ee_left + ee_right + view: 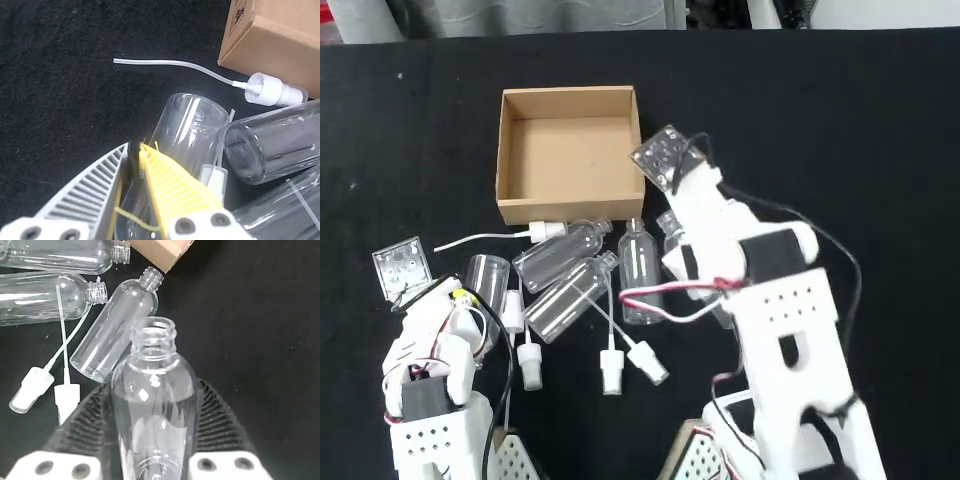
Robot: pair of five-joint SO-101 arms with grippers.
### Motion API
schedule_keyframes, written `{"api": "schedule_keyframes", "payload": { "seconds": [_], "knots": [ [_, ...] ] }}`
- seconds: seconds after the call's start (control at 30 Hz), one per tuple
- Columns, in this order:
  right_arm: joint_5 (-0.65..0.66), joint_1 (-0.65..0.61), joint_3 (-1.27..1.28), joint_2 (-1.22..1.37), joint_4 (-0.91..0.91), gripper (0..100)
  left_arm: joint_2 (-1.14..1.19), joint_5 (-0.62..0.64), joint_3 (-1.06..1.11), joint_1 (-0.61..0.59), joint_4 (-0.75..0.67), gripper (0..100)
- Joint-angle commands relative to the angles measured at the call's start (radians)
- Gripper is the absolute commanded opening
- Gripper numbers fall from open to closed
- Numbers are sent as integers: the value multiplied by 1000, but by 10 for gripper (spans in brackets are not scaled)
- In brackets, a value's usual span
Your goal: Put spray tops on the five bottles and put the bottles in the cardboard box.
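Cardboard box (pixel 568 210) (pixel 280 40): open at the top, nothing inside, standing on the black table (pixel 840 120) at its far side. Right gripper (pixel 154 386) (pixel 672 238): clamped around the held bottle (pixel 152 355) (pixel 668 226), one finger on each side of the body; the bottle's threaded neck is bare and points away from the wrist, and it sits just beside the box's near right corner. Centre bottle (pixel 640 272) (pixel 112 332): lying on the table, bare neck towards the box. Upper slanted bottle (pixel 560 252) (pixel 50 255) and lower slanted bottle (pixel 570 297) (pixel 45 300): lying side by side on a diagonal in front of the box, both uncapped. Left bottle (pixel 486 283) (pixel 185 130): lying near the left arm, flat base towards the box. Left gripper (pixel 132 150) (pixel 470 300): grey and yellow fingers pressed together with nothing visibly between them, poised over the near part of the left bottle. Tubed spray top (pixel 546 232) (pixel 270 90): lying close to the box's front wall, its long white tube trailing leftward across the table. Left pair of spray tops (pixel 530 365): lying between the left bottle and the lower slanted bottle, unattached. Right pair of spray tops (pixel 611 370) (pixel 32 390): lying in front of the centre bottle, tubes running up towards the slanted bottles, unattached.
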Motion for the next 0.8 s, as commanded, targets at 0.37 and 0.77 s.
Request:
{"api": "schedule_keyframes", "payload": {
  "seconds": [0.37, 0.77],
  "knots": [
    [-92, 12, 127, -300, -110, 50, -2, -3, 22, -4, 3, 30],
    [-153, 11, 325, -527, -290, 50, -2, -2, 22, 2, 3, 30]
  ]
}}
